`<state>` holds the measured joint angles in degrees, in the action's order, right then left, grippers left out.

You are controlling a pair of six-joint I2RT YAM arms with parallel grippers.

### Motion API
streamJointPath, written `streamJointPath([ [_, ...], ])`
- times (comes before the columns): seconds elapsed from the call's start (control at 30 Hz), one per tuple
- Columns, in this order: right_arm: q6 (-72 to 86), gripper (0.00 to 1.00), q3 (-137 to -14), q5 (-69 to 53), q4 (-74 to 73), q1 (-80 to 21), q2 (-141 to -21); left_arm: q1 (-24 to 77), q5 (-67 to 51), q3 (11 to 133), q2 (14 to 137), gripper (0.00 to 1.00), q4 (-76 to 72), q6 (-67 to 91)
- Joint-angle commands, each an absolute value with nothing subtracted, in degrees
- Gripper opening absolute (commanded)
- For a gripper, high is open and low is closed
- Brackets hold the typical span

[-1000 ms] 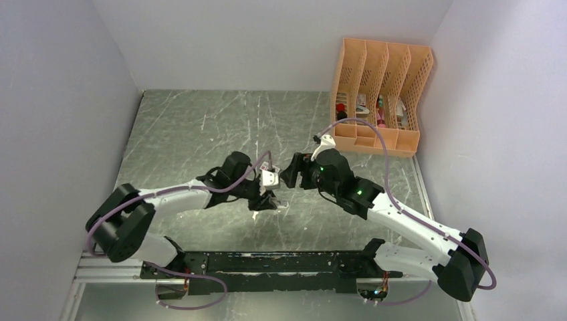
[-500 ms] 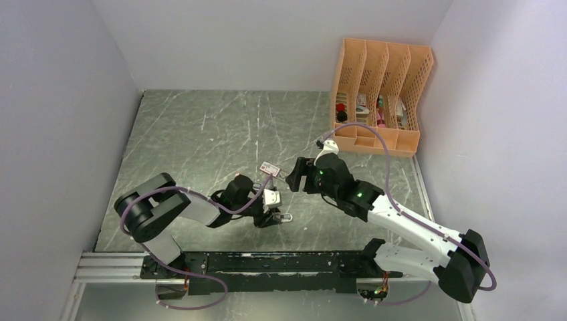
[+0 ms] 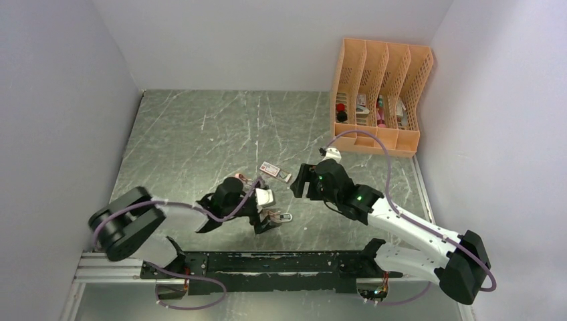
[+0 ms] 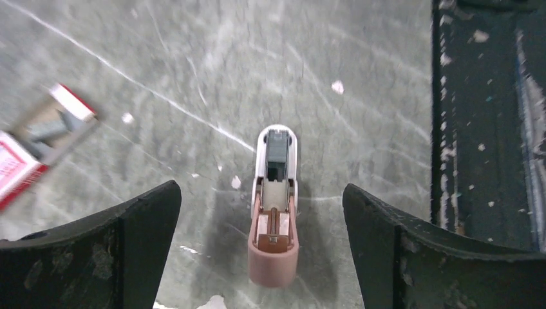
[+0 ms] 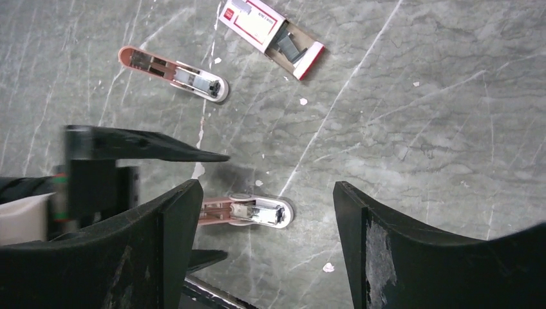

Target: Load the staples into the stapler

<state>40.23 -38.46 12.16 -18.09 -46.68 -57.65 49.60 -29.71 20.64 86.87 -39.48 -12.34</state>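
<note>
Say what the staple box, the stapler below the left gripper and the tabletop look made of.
Staple box: printed cardboard, matte, brown inner edge.
Stapler: likely smooth salmon-pink plastic, grey metal channel.
Table: grey marbled surface, scratched; stone or laminate, unclear.

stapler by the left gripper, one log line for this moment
left gripper: open, over stapler, nothing held | stapler: opened, lying on table | staple box: on table, open | right gripper: open, empty
</note>
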Motion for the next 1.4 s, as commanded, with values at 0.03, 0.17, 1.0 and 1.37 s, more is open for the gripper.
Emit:
streamJointPath([
  [0.03,40.2,0.77,-40.1,10.9,-20.2,-47.3,-59.0,49.9,-25.4,16.4,72.3,0.99,-39.3,-10.2],
  [0.17,41.1,0.75,-43.2,12.9,-22.3,-51.4,-63.4,50.4,-21.0,9.6,58.4,0.99,-39.8,-7.1],
  [1.0,42.3,0.57,-71.0,18.8,-44.1,-67.6,-97.6,53.0,-17.1,0.1,42.7,0.99,-36.3,-5.0],
  [1.37,43.6,0.33,-68.9,17.4,-42.1,-67.5,-98.0,53.1,-18.0,0.8,46.6,0.99,-38.3,-5.7],
])
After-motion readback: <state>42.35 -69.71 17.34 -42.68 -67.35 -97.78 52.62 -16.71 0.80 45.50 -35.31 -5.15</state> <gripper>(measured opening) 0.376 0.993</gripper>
